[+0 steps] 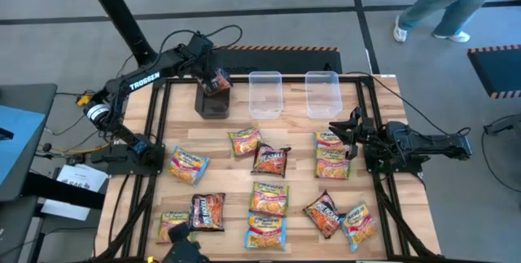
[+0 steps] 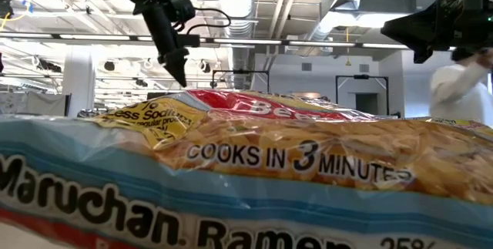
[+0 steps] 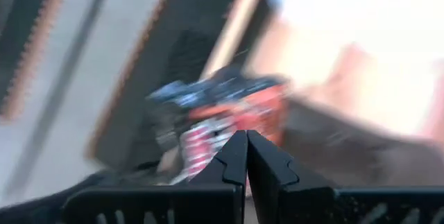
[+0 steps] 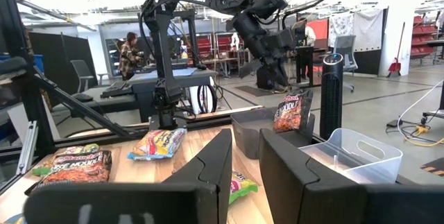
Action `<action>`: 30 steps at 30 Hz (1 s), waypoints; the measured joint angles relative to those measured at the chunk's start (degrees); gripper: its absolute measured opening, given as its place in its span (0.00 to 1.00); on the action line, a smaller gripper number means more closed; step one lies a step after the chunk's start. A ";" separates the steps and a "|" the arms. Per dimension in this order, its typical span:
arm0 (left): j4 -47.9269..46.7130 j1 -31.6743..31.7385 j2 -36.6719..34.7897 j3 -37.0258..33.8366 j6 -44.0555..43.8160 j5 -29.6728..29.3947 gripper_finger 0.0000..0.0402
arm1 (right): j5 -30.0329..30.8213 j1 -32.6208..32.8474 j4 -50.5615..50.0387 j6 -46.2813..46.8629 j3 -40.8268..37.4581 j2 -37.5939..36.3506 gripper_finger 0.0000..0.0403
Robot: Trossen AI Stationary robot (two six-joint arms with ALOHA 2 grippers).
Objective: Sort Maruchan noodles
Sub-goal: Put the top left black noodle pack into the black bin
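Dark noodle packet [image 1: 216, 81] at the black box [image 1: 212, 102]
Left gripper [image 1: 213, 76], clenched empty, sits just above the packet; right gripper [image 1: 348, 137], part open, hovers over packets [image 1: 332, 154] on the surface [image 1: 301, 173]

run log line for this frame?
left hand: shut empty above dark packet, over black box | right hand: idle, right side

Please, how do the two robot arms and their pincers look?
Both arms are dark, nearly black, with jointed segments. The left arm carries white "TROSSEN" lettering and thin black cables looping near its wrist. Each pincer, left pincer and right pincer, has two flat, angular black fingers.
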 joint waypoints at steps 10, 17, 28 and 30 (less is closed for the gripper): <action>1.09 0.48 4.05 -0.35 -8.04 6.09 0.00 | -0.07 0.01 -0.04 1.64 0.00 -0.01 0.25; 6.20 0.47 9.54 -0.42 -9.22 5.35 0.00 | -0.12 -0.01 -0.06 1.64 0.00 -0.01 0.25; 5.51 0.47 13.71 -0.39 -9.98 4.11 0.00 | -0.17 -0.01 -0.07 1.60 0.00 0.00 0.25; 5.75 0.43 14.25 -0.33 -10.07 3.85 0.00 | -0.19 -0.01 -0.07 1.60 0.00 0.01 0.25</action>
